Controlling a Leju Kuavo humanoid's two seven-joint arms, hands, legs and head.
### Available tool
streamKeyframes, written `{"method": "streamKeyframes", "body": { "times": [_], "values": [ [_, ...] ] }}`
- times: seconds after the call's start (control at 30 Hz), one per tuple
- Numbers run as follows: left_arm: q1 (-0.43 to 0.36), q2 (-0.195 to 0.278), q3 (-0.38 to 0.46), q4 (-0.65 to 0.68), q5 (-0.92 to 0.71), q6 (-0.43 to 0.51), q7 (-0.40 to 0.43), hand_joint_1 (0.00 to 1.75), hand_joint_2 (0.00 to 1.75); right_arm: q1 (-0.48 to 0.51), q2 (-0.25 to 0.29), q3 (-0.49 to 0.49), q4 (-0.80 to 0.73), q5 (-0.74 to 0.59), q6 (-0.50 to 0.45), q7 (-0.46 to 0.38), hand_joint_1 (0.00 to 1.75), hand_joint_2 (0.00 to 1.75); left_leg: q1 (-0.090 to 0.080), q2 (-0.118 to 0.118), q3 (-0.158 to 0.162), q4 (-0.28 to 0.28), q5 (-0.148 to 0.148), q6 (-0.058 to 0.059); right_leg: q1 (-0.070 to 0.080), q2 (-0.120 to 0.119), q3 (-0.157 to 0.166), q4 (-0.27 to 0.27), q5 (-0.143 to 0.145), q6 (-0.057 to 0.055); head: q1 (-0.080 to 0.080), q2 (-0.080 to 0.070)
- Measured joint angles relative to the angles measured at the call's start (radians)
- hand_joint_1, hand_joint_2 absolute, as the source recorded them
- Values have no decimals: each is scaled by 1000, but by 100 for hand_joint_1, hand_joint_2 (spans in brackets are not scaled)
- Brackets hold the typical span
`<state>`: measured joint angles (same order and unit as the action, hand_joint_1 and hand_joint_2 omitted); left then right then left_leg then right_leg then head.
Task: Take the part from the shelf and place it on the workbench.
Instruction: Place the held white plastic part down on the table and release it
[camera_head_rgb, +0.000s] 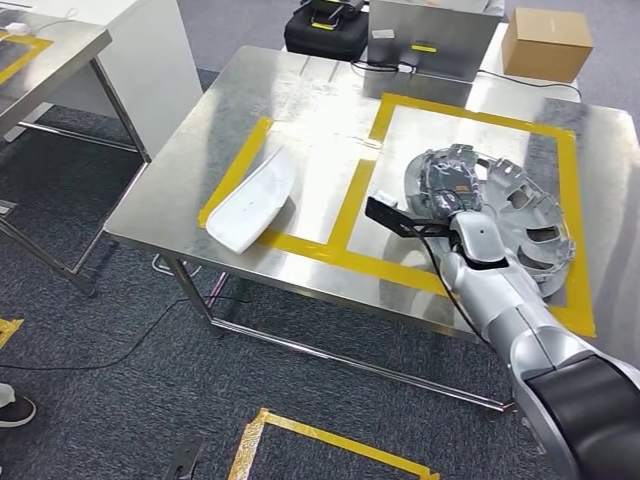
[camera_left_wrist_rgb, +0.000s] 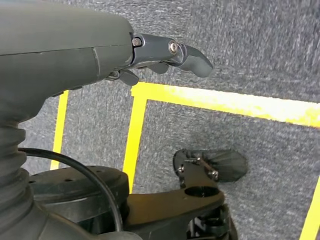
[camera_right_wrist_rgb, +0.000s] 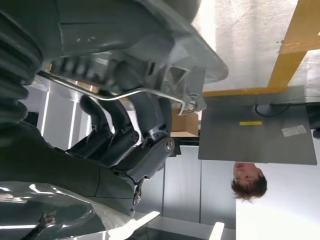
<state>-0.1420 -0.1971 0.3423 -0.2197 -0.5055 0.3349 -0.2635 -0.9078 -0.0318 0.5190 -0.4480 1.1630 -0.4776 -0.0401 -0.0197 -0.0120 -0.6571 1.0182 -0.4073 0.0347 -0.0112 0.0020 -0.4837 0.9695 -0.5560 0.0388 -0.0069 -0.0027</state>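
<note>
Looks like a robotics lab or workshop floor set up inside an office-type room. A stainless steel worktop (camera_head_rgb: 226, 130) is marked out with yellow tape rectangles (camera_head_rgb: 392, 265), and more tape boxes (camera_head_rgb: 332, 440) are laid on the grey carpet (camera_head_rgb: 113, 400). A second steel table (camera_head_rgb: 45, 50) is seen to the left. A cardboard box (camera_head_rgb: 545, 42), a grey equipment case (camera_head_rgb: 430, 40) and loose cables (camera_head_rgb: 90, 355) are scattered around.

Head view: you look forward and down from high onto the worktop (camera_head_rgb: 317, 130).
Left wrist view: you face the floor (camera_left_wrist_rgb: 245, 45), close.
Right wrist view: turned, close behind the hand (camera_right_wrist_rgb: 128, 145); shares the worktop.
</note>
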Motion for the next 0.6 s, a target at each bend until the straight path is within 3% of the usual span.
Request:
{"method": "streamKeyframes", "body": {
  "times": [0.1,0.23,0.43,0.6],
  "values": [
    [-2,0,3,0,-1,18,27,0,0,7,0,-11,-10,-24,-12,-24,0,0,0,0,0,0,0,0,0,0,0,0,0,0,0,0],
    [-3,1,3,0,-21,26,65,0,0,22,8,-45,-46,-147,-7,-95,0,0,0,0,0,0,0,0,0,0,1,0,0,0,0,0],
    [0,5,4,0,-21,44,80,0,0,70,48,-154,-184,-488,127,-219,0,0,0,0,0,0,0,0,1,0,1,0,0,0,0,0],
    [4,8,7,0,-18,49,84,0,0,90,62,-199,-273,-553,154,-233,0,0,0,0,0,-1,0,0,1,-1,1,0,-1,0,0,0]
  ]
}}
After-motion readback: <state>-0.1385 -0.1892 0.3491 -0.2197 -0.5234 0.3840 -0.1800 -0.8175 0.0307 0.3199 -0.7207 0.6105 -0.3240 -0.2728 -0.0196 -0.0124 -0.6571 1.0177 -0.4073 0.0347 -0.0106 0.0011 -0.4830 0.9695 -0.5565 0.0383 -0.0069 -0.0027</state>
